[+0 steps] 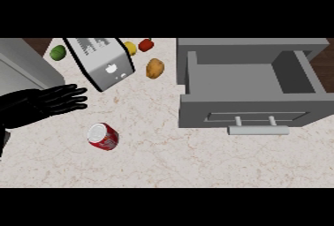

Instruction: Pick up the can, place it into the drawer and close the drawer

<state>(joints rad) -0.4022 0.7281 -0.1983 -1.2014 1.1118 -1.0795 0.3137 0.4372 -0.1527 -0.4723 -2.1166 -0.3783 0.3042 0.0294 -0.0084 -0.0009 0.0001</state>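
The robot's black left hand (46, 103) hovered flat, fingers straight and holding nothing, above the red cylindrical can (103, 136), well apart from the open grey drawer (251, 112).

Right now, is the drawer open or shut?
Open: the drawer is pulled out, its bare inside showing; the can is outside.
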